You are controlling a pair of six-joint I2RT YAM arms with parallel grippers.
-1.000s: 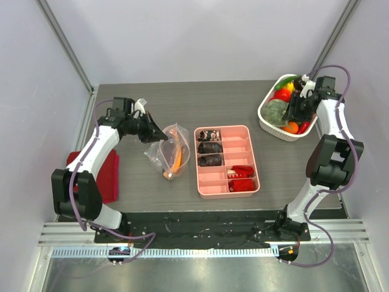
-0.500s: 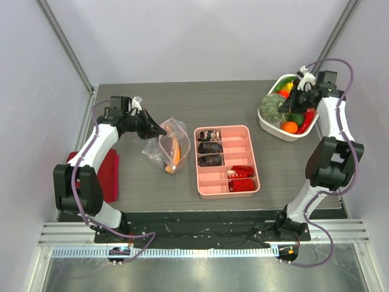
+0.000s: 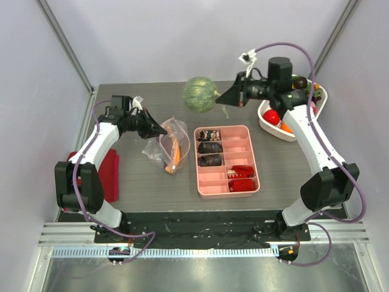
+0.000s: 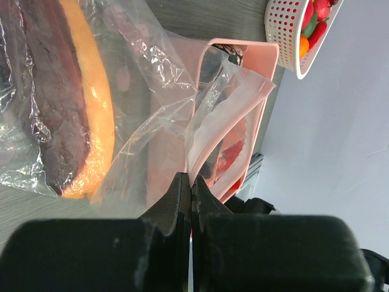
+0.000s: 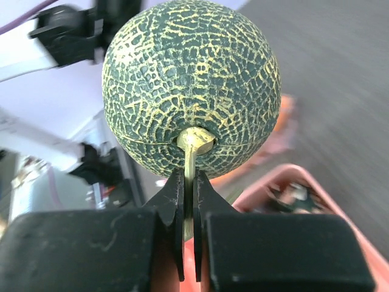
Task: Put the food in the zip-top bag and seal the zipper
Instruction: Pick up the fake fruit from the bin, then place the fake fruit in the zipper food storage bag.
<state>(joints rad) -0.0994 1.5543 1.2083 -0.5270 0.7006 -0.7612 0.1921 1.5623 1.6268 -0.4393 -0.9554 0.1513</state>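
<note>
Two arms are at work over the grey table (image 3: 152, 182), each with its fingers pressed together on something. The right gripper (image 3: 226, 97) is closed tight on the thin yellowish stem (image 5: 193, 152) of a round green melon (image 3: 201, 94) with a netted skin. The melon sticks out beyond the fingertips, held clear of the table over its far part, and it touches nothing but the gripper. It is up and to the right of the bag (image 3: 169, 146), beyond the far end of the pink tray (image 3: 252, 159). The left gripper (image 3: 161, 129) is pinched shut on a thin fold of the clear bag's film near its upper edge, and no gap shows between the jaws in the left wrist view. The bag lies crumpled on the table just left of the pink tray, its loose top edge raised toward the tray. Inside it is one long piece of food (image 3: 176, 155), orange with a dark brown side. The tray's far compartments hold dark lumps (image 3: 209, 147) and its near ones hold red pieces (image 3: 242, 177). A white basket (image 4: 282, 36) at the far right corner holds more toy fruit, red and orange among them. A red cloth (image 3: 109, 173) lies at the table's left edge, beneath the left arm.
</note>
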